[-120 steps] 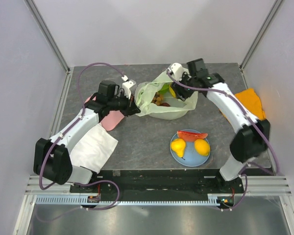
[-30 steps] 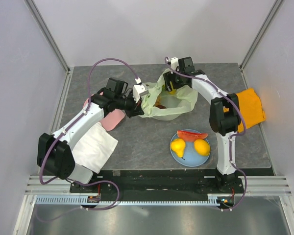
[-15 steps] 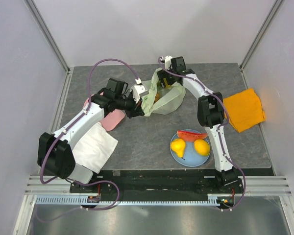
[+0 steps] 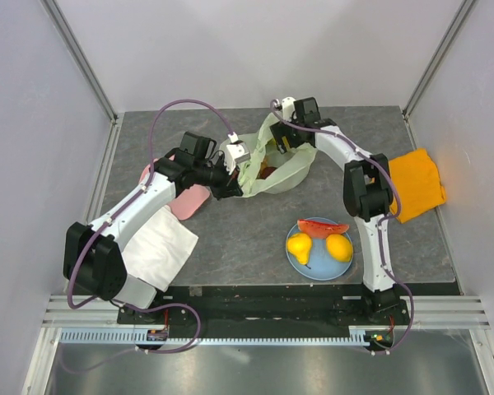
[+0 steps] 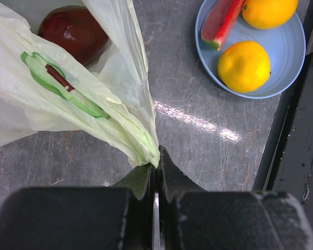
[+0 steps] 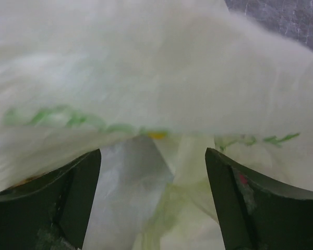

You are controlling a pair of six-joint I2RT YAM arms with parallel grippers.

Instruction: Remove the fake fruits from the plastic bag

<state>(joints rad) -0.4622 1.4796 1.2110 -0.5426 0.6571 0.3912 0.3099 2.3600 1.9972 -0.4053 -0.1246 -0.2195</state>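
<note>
Pinches bag (image 4: 292,169) rim in fully shut left tool (image 5: 156,156), mid-worktop. Poises right tool (image 6: 152,172) wide open, empty, at bag mouth from far side. Leaves dark red fruit (image 5: 73,32) inside bag, seemingly below right tool.

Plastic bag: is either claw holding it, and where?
The left gripper is shut on a bunched edge of the plastic bag; the right gripper is open, gripping nothing.

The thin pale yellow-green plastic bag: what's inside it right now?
One dark red glossy toy fruit shows through the mouth of the plastic bag. An orange-brown one and something yellow also show; anything else inside is hidden by its crinkled, cloudy film.
</note>
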